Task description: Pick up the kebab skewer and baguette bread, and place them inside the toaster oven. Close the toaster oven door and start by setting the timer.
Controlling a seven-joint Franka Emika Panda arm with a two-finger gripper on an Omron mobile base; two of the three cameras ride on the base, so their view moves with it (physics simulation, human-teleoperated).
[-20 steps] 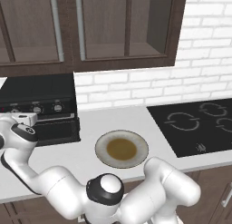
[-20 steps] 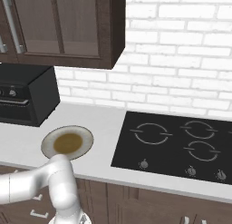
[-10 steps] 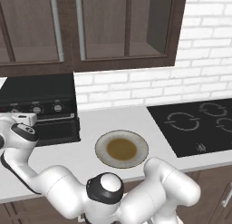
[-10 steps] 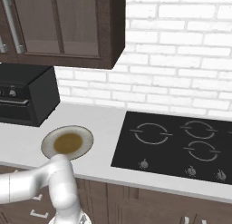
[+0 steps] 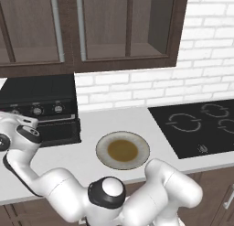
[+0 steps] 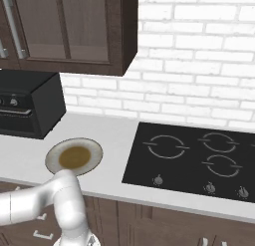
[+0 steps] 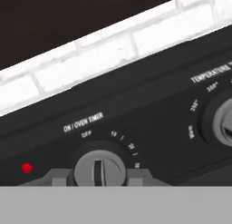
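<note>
At timer knob: gripper (image 7: 99, 177) straddles the ON/OVEN TIMER knob (image 7: 99, 169), fingertips (image 7: 58, 177) pinching its sides.
Toaster oven (image 5: 43, 108): left end of counter (image 5: 183, 165), against the back wall; door (image 5: 57, 131) looks shut.
Plate (image 5: 122, 150): bare, near front edge.
Your move: keep the wrist square, turn smoothly off OFF, don't slip.

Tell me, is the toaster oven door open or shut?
Shut: the toaster oven door stands upright against the front, below the knobs.

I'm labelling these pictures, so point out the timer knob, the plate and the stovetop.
timer knob (image 7: 99, 170), hand view, on its grey face.
plate (image 5: 101, 148), left base view, on its pale rim.
stovetop (image 6: 189, 163), right base view, on bare black glass.
</note>
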